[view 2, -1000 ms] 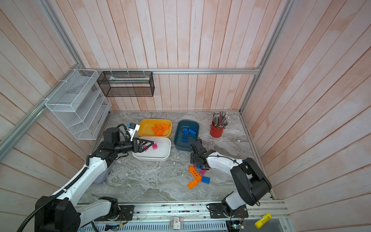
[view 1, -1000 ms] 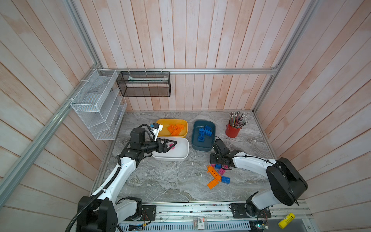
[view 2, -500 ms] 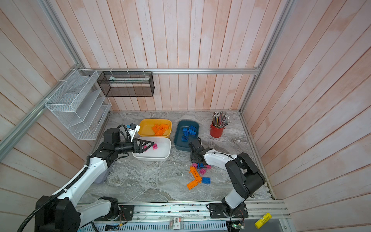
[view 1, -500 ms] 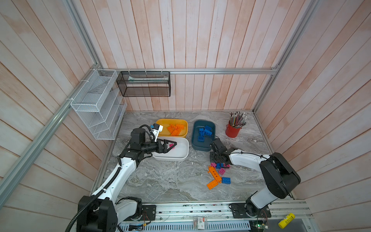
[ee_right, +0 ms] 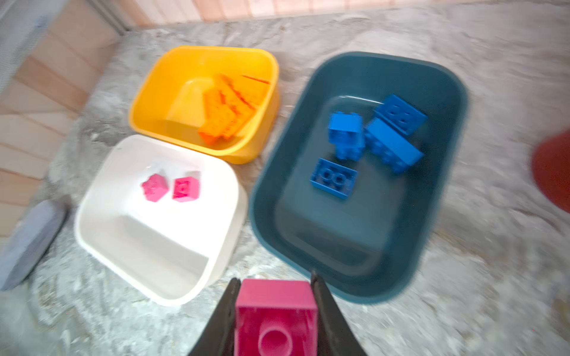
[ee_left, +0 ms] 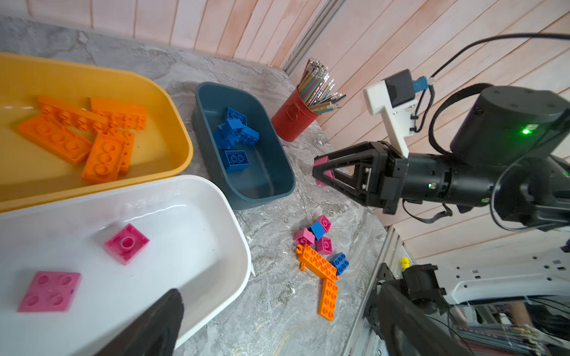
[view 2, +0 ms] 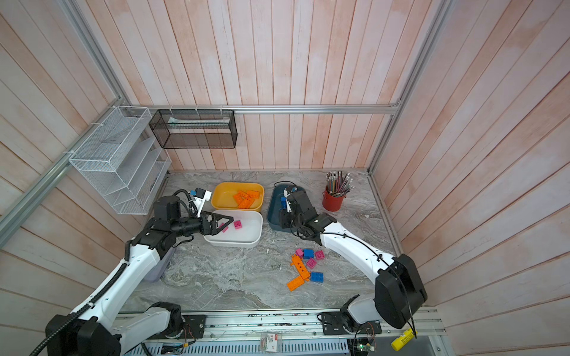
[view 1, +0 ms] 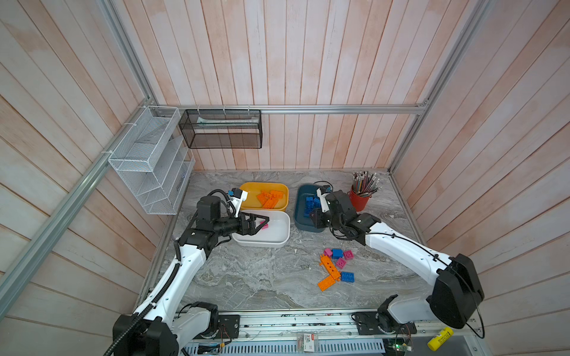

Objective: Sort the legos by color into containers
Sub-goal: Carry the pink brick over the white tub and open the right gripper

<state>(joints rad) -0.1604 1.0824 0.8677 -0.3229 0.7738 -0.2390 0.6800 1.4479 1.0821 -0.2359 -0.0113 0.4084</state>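
1. Your right gripper [ee_right: 275,285], newly lifted off the pile [view 1: 336,265], is clamping a pink brick [ee_right: 275,320] beside the teal tub [ee_right: 324,240].
2. Your left gripper [view 1: 265,222] is gaping over the white tub [view 1: 277,235], pink's likely home.

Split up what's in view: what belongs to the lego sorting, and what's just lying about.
Job:
- loose legos
- pink lego in the right gripper
- yellow tub, white tub, teal tub
- sorted legos inside them

Lying about:
- pencil cup
- white mesh rack
- black mesh basket
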